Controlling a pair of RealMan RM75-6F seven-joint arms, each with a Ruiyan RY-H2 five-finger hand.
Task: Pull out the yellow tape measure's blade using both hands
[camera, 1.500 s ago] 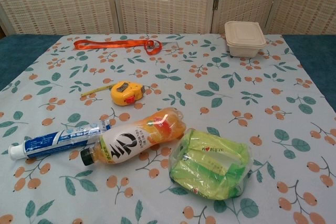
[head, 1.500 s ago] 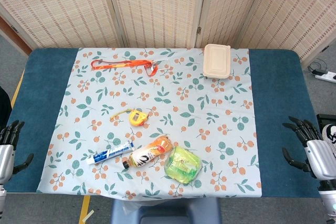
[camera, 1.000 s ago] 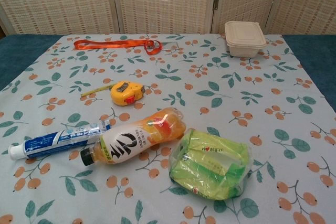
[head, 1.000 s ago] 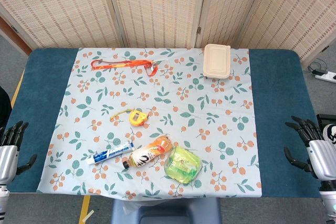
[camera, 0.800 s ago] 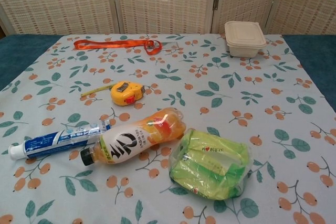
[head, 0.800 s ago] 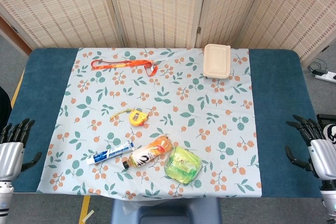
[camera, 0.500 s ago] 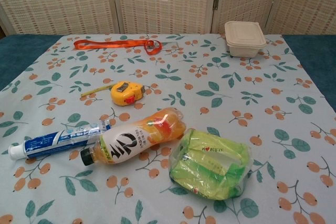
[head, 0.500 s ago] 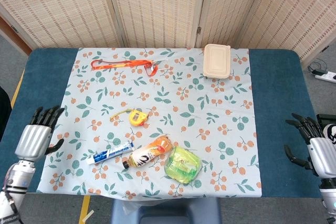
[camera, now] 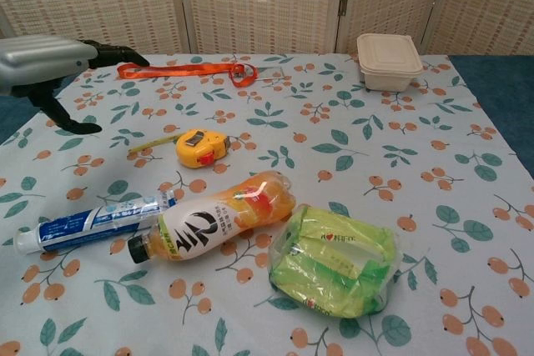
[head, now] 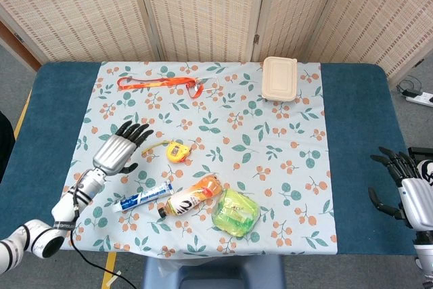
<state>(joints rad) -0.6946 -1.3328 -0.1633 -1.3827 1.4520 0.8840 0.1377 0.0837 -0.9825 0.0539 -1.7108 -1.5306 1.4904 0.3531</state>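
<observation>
The yellow tape measure (head: 177,150) (camera: 200,146) lies on the floral cloth, left of the middle, with a short strip of its blade (head: 153,146) (camera: 151,142) sticking out to the left. My left hand (head: 120,147) (camera: 50,64) hovers open just left of the tape measure, fingers spread, touching nothing. My right hand (head: 406,189) stays open at the table's right edge, far from the tape measure. The chest view does not show it.
A toothpaste tube (head: 143,197), an orange drink bottle (head: 193,194) and a green packet (head: 236,211) lie near the front edge. An orange lanyard (head: 160,84) and a beige lidded box (head: 279,78) sit at the back.
My left hand has swung down and inward from the table's left edge to just beside the tape measure, and now shows in the chest view. The right hand has barely moved.
</observation>
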